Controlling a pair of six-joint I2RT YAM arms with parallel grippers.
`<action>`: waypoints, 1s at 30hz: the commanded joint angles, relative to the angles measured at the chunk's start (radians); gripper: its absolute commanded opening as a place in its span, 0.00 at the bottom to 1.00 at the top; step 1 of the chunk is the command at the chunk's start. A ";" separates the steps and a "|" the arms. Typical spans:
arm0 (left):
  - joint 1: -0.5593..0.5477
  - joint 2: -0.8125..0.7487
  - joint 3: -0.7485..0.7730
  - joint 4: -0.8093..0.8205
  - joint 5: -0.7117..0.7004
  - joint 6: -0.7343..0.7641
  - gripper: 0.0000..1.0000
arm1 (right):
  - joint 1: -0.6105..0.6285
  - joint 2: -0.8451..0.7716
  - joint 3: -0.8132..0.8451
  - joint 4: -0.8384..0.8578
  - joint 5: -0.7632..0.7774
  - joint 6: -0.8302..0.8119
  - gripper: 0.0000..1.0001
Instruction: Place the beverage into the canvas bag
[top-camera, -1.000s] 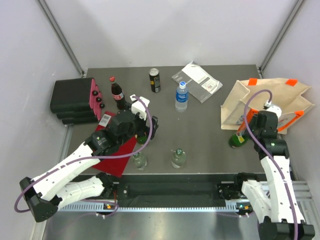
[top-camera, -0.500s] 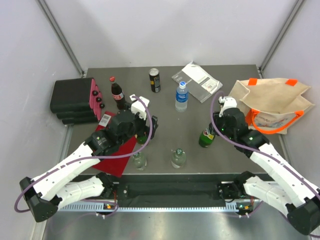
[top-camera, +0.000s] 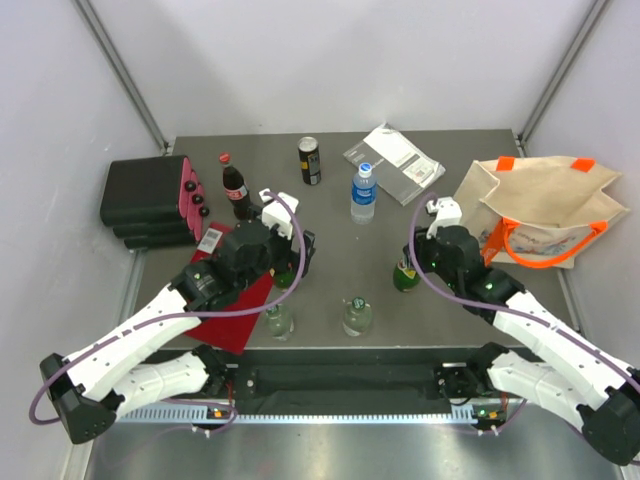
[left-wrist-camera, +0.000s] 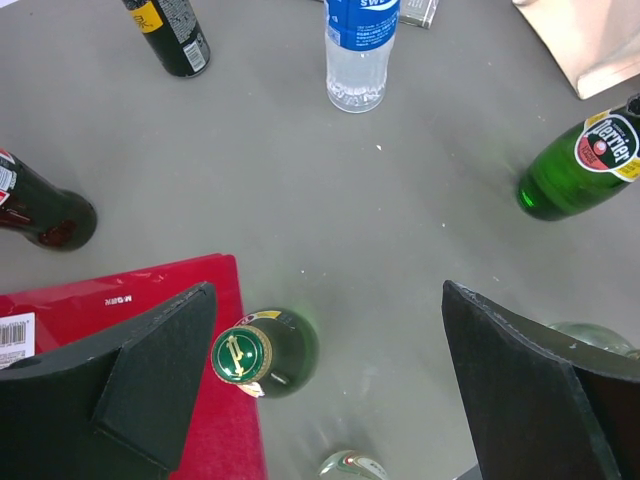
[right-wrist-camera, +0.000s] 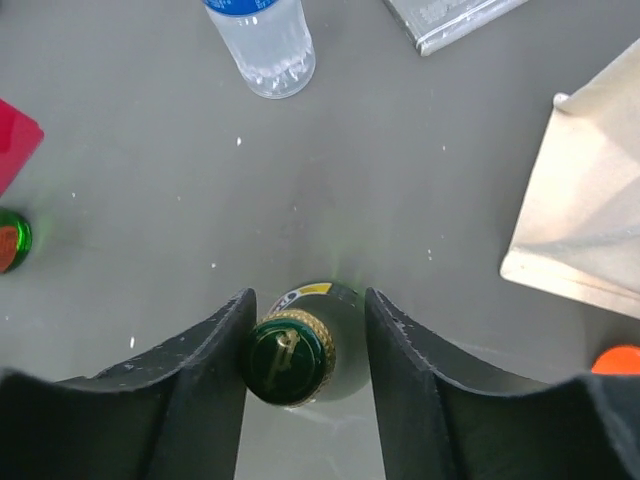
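Green Perrier bottle (top-camera: 405, 272) is standing upright on the desk (top-camera: 330, 215), not in the canvas bag (top-camera: 545, 205). The bag sits by the desk's right edge, w/ the bottle near it on the left, not touching. Right tool (right-wrist-camera: 308, 298) is down over the bottle w/ a finger either side of the neck and cap; can't tell if it's pinching or has slack. Left tool (left-wrist-camera: 325, 300) is spread wide, nothing in it, hovering over a second green bottle (left-wrist-camera: 262, 352) that stands right beside a red flat pack (left-wrist-camera: 110, 300), towards the desk's front-left. Further back: water bottle (top-camera: 363, 193) mid-desk, dark can (top-camera: 310, 160) and grey packet (top-camera: 393, 162) near the back edge, cola bottle (top-camera: 235, 188) back-left. Two clear glass bottles (top-camera: 356, 316) near the front edge.
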 joint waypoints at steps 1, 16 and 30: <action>-0.001 0.005 -0.007 0.066 -0.016 0.012 0.98 | 0.015 -0.032 -0.041 0.081 0.026 0.019 0.49; -0.001 0.011 -0.008 0.068 -0.019 0.011 0.98 | 0.029 -0.028 -0.095 0.211 0.066 -0.044 0.48; -0.001 0.020 -0.007 0.063 -0.004 0.012 0.98 | 0.038 0.018 0.249 -0.010 0.168 -0.099 0.00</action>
